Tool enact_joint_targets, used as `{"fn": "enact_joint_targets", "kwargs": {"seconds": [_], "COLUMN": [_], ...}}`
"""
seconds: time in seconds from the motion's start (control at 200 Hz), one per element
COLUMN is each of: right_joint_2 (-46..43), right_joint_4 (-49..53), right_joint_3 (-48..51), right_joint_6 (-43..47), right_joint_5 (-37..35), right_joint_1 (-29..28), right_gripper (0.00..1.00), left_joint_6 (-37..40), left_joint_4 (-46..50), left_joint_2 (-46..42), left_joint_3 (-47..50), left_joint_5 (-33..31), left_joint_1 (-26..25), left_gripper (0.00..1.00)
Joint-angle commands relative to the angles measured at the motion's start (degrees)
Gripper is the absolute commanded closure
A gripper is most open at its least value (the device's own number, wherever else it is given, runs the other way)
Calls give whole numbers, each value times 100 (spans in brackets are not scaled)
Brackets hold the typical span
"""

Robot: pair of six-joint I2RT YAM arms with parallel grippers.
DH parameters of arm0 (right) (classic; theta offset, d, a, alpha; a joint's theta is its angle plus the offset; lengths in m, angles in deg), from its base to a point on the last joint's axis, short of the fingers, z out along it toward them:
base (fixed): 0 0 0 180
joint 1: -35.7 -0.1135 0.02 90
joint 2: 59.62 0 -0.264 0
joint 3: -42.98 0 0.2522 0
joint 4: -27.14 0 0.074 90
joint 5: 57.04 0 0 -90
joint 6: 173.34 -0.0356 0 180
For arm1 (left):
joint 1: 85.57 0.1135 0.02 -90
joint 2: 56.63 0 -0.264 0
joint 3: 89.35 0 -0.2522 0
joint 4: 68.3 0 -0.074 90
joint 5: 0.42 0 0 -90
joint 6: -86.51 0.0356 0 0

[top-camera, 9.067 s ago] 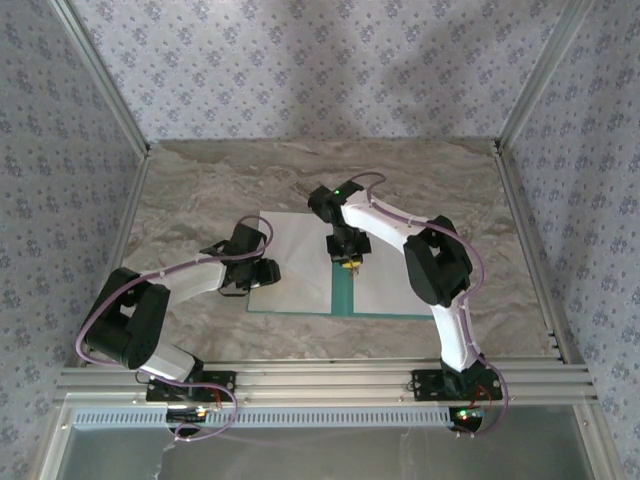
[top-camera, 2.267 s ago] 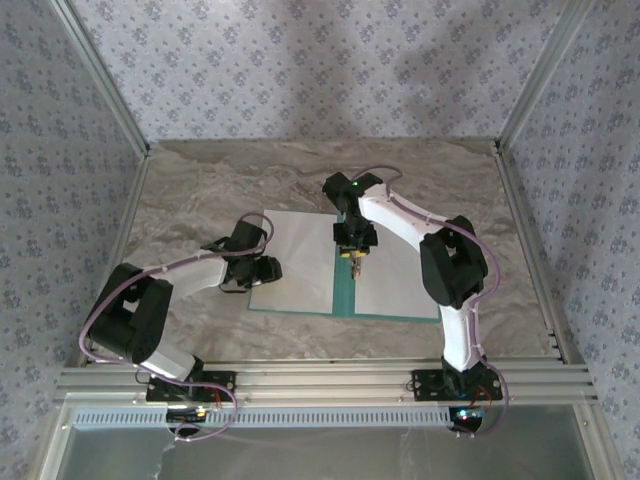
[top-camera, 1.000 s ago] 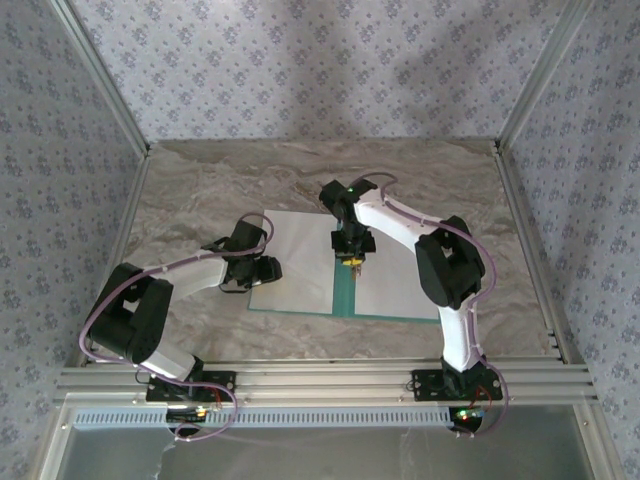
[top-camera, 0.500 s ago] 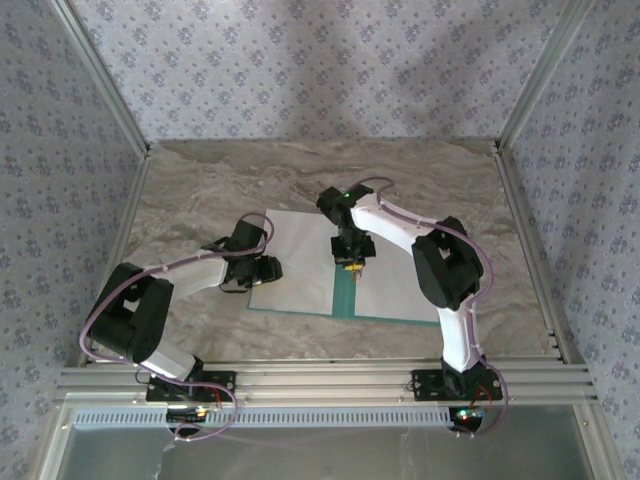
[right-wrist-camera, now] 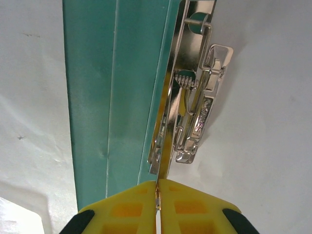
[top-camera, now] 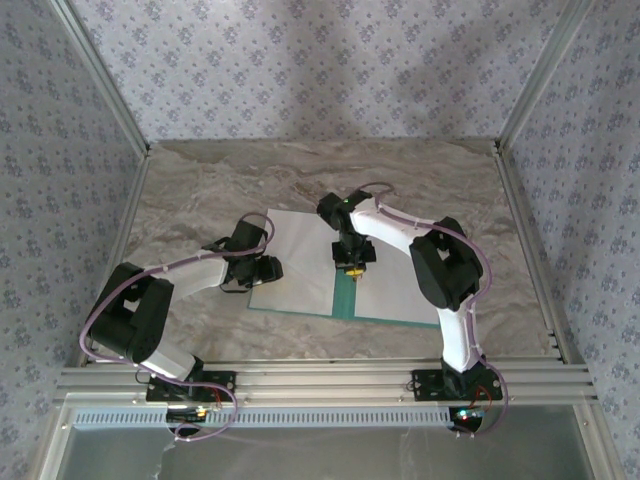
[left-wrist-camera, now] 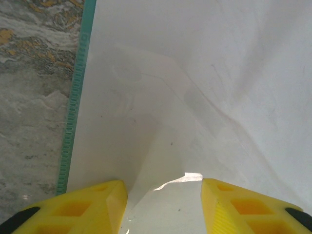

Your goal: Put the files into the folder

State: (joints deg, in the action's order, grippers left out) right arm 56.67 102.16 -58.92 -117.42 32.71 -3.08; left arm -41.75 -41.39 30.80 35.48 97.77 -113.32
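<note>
Lying just beyond tight-closed right hand (right-wrist-camera: 157, 197), folder (right-wrist-camera: 112, 97) clip (right-wrist-camera: 195, 112), left hand (left-wrist-camera: 163, 195) parted above file (left-wrist-camera: 204, 68)

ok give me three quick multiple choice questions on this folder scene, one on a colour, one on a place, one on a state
1. What colour is the folder?
A) red B) teal-green C) black
2. Where is the metal clip?
A) along the folder's centre fold B) on the bare table C) at the folder's far left edge
3. How does the right gripper have its jaws?
A) wide apart B) shut C) around a pen

Answers: 1 B, its bare middle strip is teal-green; 2 A, the clip lies right beside that strip; 3 B, the yellow fingertips meet at the clip's near end.
</note>
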Motion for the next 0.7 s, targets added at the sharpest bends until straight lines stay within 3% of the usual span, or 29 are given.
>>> {"fn": "enact_joint_targets", "kwargs": {"seconds": [0.0,0.695], "right_joint_2": [156,241], "right_joint_4": [253,-144], "right_joint_3": [249,562], "right_joint_6": [-132,-151], "right_joint_5": [-220,-87], "right_joint_1": [9,51], "right_gripper": [90,91], "left_joint_6": [-50,-21], "left_joint_4": [424,509], "left_joint_2": [231,232], "left_joint_3": [265,192], "left_joint_5": [-69,-79], "left_joint_1": [27,24], "left_gripper": [52,52]}}
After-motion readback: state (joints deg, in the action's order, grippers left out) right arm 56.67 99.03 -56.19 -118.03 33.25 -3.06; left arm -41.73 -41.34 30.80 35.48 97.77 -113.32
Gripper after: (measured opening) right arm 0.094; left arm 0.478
